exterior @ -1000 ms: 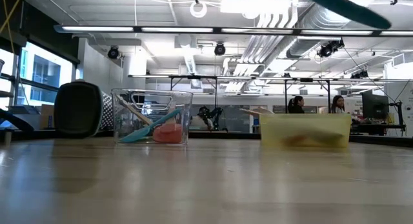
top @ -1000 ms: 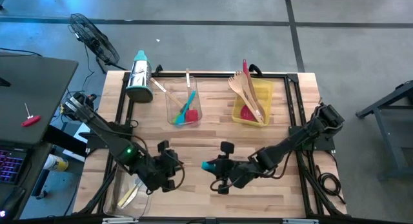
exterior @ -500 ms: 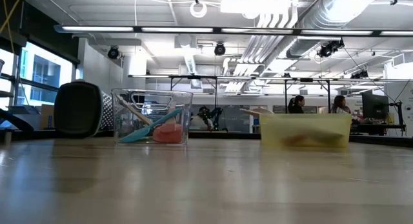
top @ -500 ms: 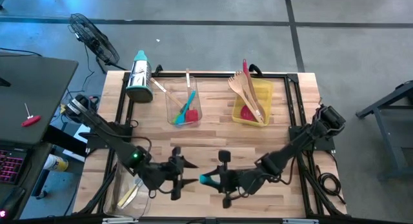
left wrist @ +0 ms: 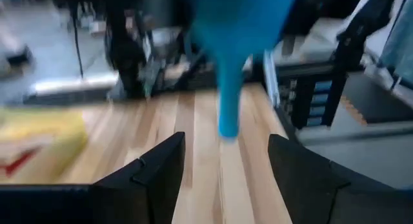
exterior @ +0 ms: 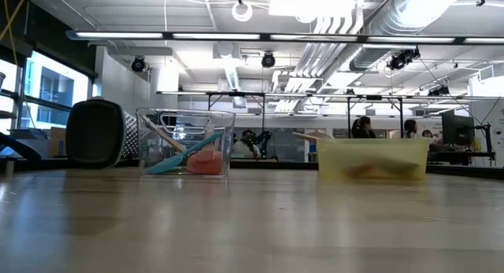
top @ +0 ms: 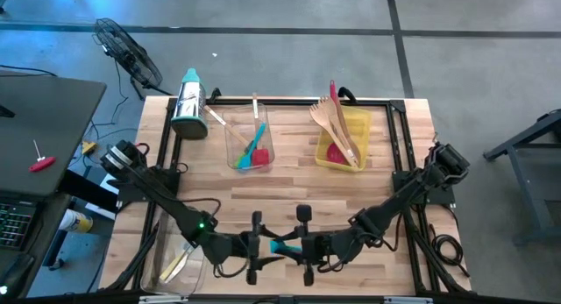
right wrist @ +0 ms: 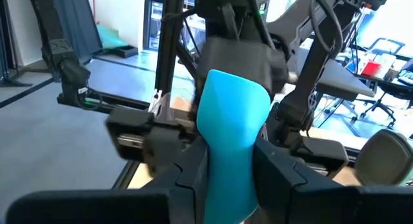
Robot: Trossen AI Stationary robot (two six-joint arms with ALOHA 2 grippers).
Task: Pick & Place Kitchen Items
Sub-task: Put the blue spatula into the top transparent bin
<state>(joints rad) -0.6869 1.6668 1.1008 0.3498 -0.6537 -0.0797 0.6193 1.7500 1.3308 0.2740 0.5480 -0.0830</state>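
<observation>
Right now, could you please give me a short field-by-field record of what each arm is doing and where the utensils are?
right gripper: near table edge, fingers shut on blue spatula
left gripper: fingers open, facing the spatula's free end
clear bin: holds blue and red spatulas and a wooden utensil
yellow bin: holds wooden utensils and a red spatula
grater: lying at the far left corner

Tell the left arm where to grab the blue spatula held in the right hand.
Grip the wide blade of the blue spatula, which sticks out toward the left hand. The narrow handle sits clamped in the right hand. Come straight in from the left with the fingers open either side of the blade.
</observation>
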